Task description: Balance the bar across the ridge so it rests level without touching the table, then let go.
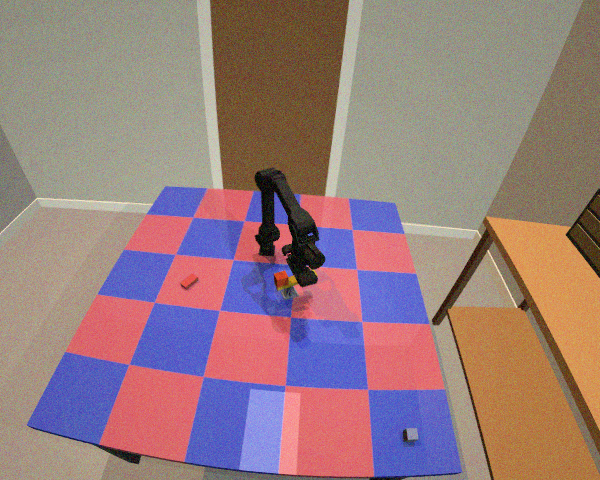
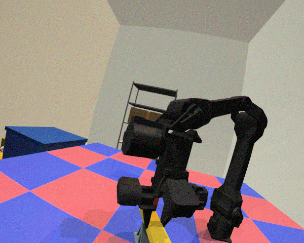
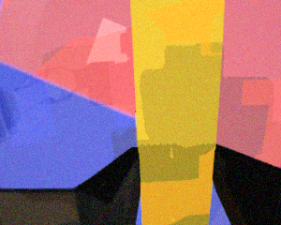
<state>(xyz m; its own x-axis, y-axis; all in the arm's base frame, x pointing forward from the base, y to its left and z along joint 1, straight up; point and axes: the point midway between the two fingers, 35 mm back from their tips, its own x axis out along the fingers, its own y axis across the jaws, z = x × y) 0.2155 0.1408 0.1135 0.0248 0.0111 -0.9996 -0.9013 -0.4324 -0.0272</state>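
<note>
1. Bar: The yellow bar (image 1: 292,281) (image 2: 157,231) (image 3: 178,108) is located at the gripper, above the checkered table (image 1: 248,341) (image 2: 76,188). In the wrist view it runs lengthwise between the fingers.
2. Jaws: The gripper (image 1: 305,277) (image 2: 156,223) (image 3: 173,155) is clamped on the bar, one finger against each long side. The fingers point downward.
3. Ridge: The grey ridge (image 1: 289,293) (image 2: 141,235) stands on the table at the bar, partly covered in the top view. Contact between bar and ridge cannot be confirmed, nor can exact level.
4. End block: An orange-red block (image 1: 280,279) (image 2: 155,202) sits at one end of the bar; in the exterior view it is mostly hidden behind the gripper.
5. Arm: The black arm (image 1: 291,202) (image 2: 245,154) rises from the table, bends at the top and reaches down to the bar.
6. Loose parts: A small red block (image 1: 189,281) lies on a red square, well apart from the ridge. A small grey cube (image 1: 411,434) lies near a table corner.
7. Surroundings: An orange-brown side table (image 1: 564,289) with a bench (image 1: 512,377) stands beside the checkered table. The exterior view shows a blue cabinet (image 2: 46,135) and a shelf rack (image 2: 154,89) beyond the tabletop.
</note>
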